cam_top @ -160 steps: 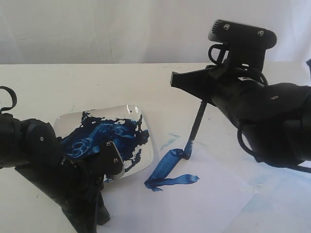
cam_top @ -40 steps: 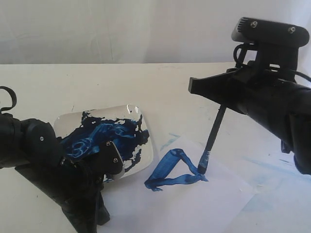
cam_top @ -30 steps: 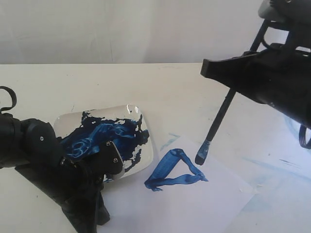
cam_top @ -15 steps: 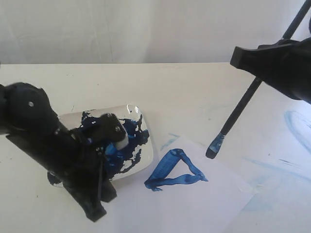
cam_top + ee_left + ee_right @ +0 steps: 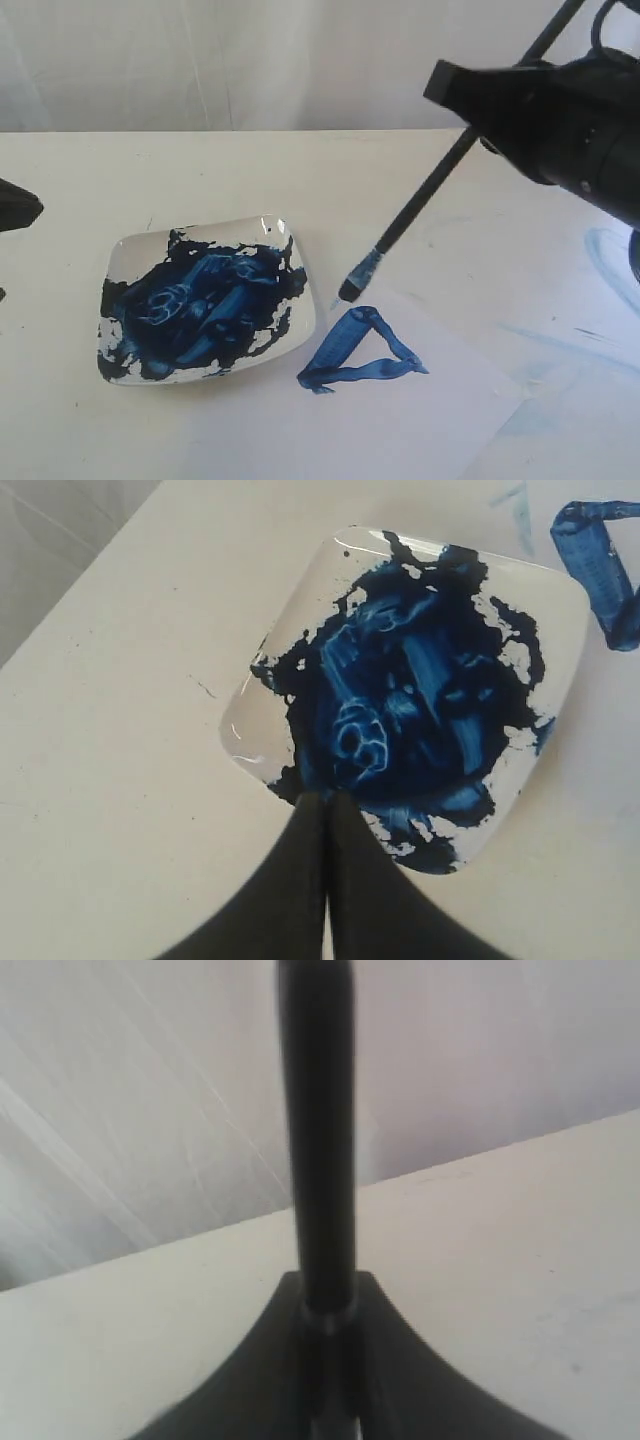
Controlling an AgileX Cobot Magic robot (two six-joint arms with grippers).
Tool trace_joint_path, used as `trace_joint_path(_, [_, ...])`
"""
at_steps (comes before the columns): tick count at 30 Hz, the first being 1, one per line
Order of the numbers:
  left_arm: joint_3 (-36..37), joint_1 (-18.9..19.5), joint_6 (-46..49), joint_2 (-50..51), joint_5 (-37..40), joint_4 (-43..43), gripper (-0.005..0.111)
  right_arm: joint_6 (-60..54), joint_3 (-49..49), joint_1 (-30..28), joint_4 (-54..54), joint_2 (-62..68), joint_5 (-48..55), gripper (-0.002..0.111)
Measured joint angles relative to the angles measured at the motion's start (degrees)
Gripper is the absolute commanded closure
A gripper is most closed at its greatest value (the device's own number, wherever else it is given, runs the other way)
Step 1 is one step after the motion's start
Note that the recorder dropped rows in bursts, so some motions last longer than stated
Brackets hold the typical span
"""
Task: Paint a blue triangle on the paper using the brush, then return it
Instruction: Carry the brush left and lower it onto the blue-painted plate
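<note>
The blue triangle lies painted on the paper, just right of the white dish smeared with dark blue paint. My right gripper is shut on the black brush, which slants down to the left. Its blue bristle tip hangs in the air above the paper's far corner, between dish and triangle. In the right wrist view the handle rises out of the shut gripper. My left gripper is shut and empty high up, left of the dish; only its black tip shows at the exterior view's left edge.
Faint pale-blue smears and an arc mark the cream table at the right. A white curtain hangs behind the table. One corner of the triangle shows in the left wrist view.
The right gripper has lifted the brush off the paper and swung its tip left toward the dish. The left arm has pulled back from over the dish to the left edge.
</note>
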Motion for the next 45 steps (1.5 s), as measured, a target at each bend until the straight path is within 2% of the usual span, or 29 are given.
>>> trace_joint_path(3, [4.98, 0.0, -0.58, -1.14, -6.1, 0.6, 0.107, 8.08, -4.78, 0.0, -6.37, 5.32, 2.36, 0.108])
trace_joint_path(6, [7.09, 0.0, -1.07, -1.5, -10.44, 0.6, 0.107, 9.66, -12.31, -0.15, -8.84, 12.68, 4.6, 0.108])
trace_joint_path(8, [7.32, 0.0, -1.05, -1.58, -11.28, 0.6, 0.107, 9.91, -17.04, -2.62, -9.1, 17.66, 9.47, 0.108])
trace_joint_path(11, [8.5, 0.0, -1.2, -1.58, -12.31, 1.11, 0.107, 11.96, -23.65, -10.76, -5.49, 25.19, 23.43, 0.108])
trace_joint_path(15, [9.33, 0.0, -1.2, -1.58, -14.02, 1.21, 0.107, 17.07, -27.62, -17.3, -3.32, 30.21, 35.45, 0.108])
trace_joint_path(20, [9.46, 0.0, -3.24, -1.58, -14.9, 1.21, 0.107, 23.85, -31.52, -21.2, -2.24, 37.34, 45.97, 0.108])
trace_joint_path(27, [9.46, 0.0, -4.38, -1.58, -15.35, 1.21, 0.107, 25.65, -32.41, -21.32, 5.89, 45.37, 48.25, 0.108])
trace_joint_path(45, [9.46, 0.0, -4.38, -1.58, -15.35, 0.68, 0.107, 26.14, -32.63, -20.54, 9.65, 56.78, 51.06, 0.108])
